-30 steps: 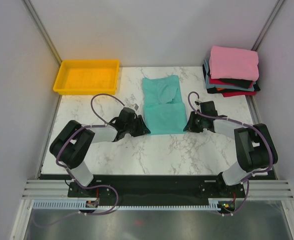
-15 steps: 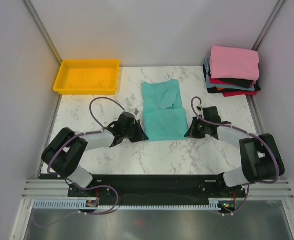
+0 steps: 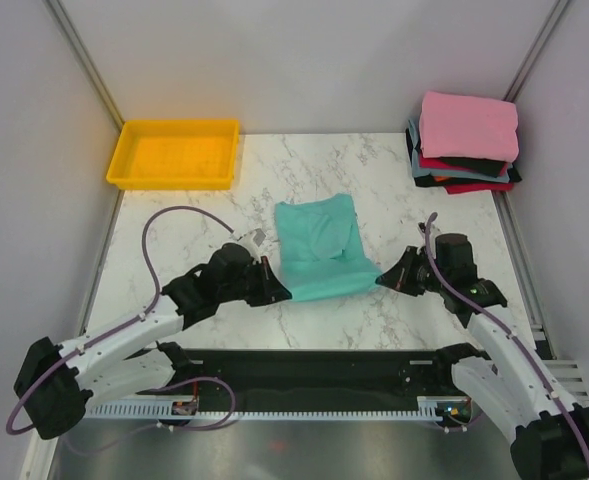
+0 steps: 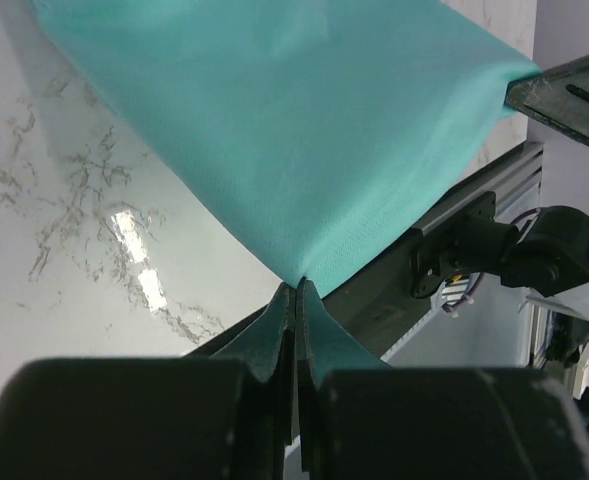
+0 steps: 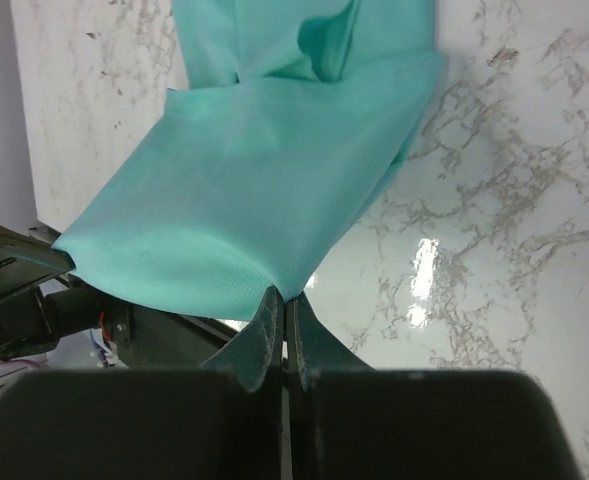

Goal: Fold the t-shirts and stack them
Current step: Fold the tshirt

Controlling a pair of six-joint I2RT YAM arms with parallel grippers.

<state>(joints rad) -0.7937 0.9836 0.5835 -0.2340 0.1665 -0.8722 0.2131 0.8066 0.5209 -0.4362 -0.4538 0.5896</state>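
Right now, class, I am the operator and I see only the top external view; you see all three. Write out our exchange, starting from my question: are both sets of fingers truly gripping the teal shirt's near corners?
Observer: The left wrist view shows the left fingers shut on one corner of the teal t-shirt.
Operator: And the other side?
Observer: In the right wrist view the right fingers are shut on the other near corner.
Operator: Is the cloth lifted?
Observer: The right wrist view shows the held edge raised, while the far part lies on the marble table.
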